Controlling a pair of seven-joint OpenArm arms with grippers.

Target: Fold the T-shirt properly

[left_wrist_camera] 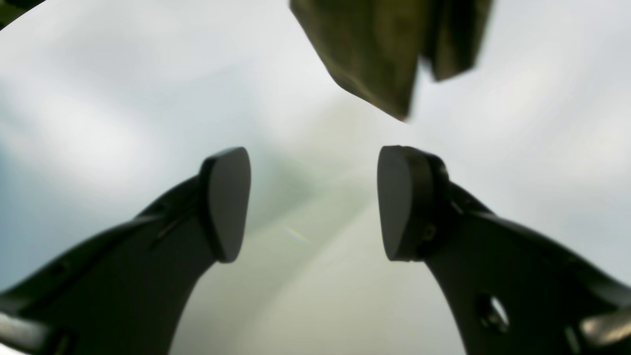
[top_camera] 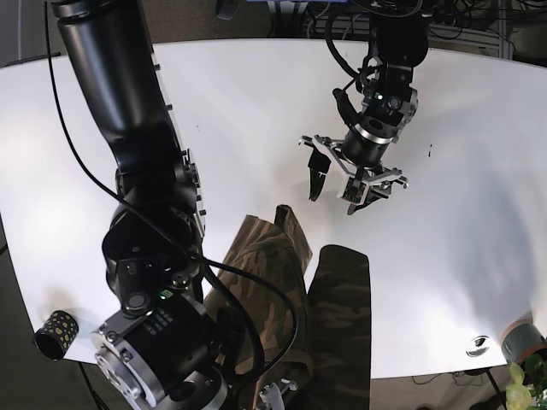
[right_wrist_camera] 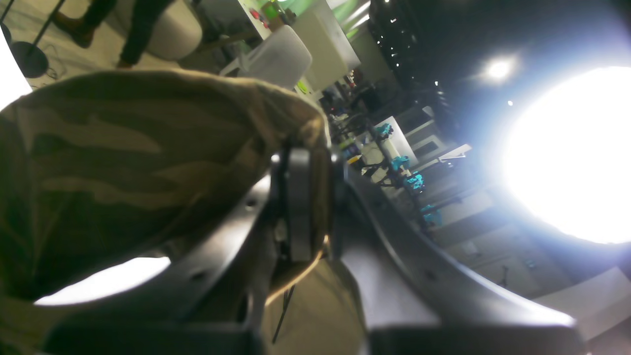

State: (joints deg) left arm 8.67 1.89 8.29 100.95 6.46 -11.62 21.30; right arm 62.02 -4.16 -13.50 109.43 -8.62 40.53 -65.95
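Your right claw is pinching a fold of the camouflage T-shirt, lifting it at the near edge of the white table. Your left claw hangs spread and empty above the table, beyond the shirt.

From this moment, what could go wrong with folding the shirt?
1. The right gripper pinches only an edge of the camouflage T-shirt; the cloth may slip out as it is lifted.
2. The left gripper is open and holds nothing, so the shirt hangs from one grip and may bunch.
3. Part of the shirt lies at the near edge of the white table and may slide off.
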